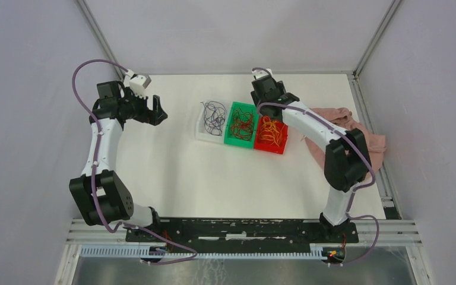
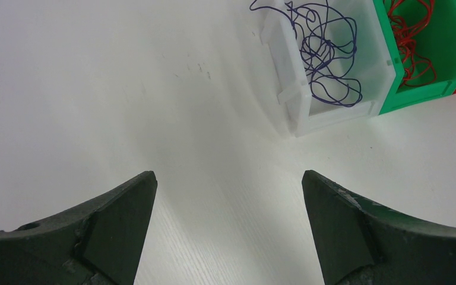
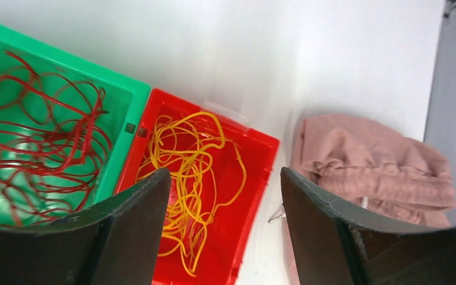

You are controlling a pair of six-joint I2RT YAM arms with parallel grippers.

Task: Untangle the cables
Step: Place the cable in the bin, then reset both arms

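The cables lie sorted in three small bins set side by side. Dark purple-black cables (image 1: pixel 214 116) (image 2: pixel 323 53) fill the white bin (image 2: pixel 291 101). The dark red ones (image 1: pixel 241 123) (image 3: pixel 41 136) are in the green bin (image 3: pixel 124 101), and the yellow-orange ones (image 1: pixel 271 132) (image 3: pixel 184 160) in the red bin (image 3: pixel 255 154). My right gripper (image 3: pixel 224 172) (image 1: pixel 268 95) hangs open above the red bin's far end with nothing between its fingers. My left gripper (image 2: pixel 229 173) (image 1: pixel 157 111) stands wide open and empty over bare table, left of the white bin.
A crumpled pink cloth (image 1: pixel 368 136) (image 3: pixel 380 160) lies at the right of the table beside the red bin, under my right forearm. The tip of its white drawstring (image 3: pixel 276 215) pokes out toward the bin. Metal frame rails edge the table.
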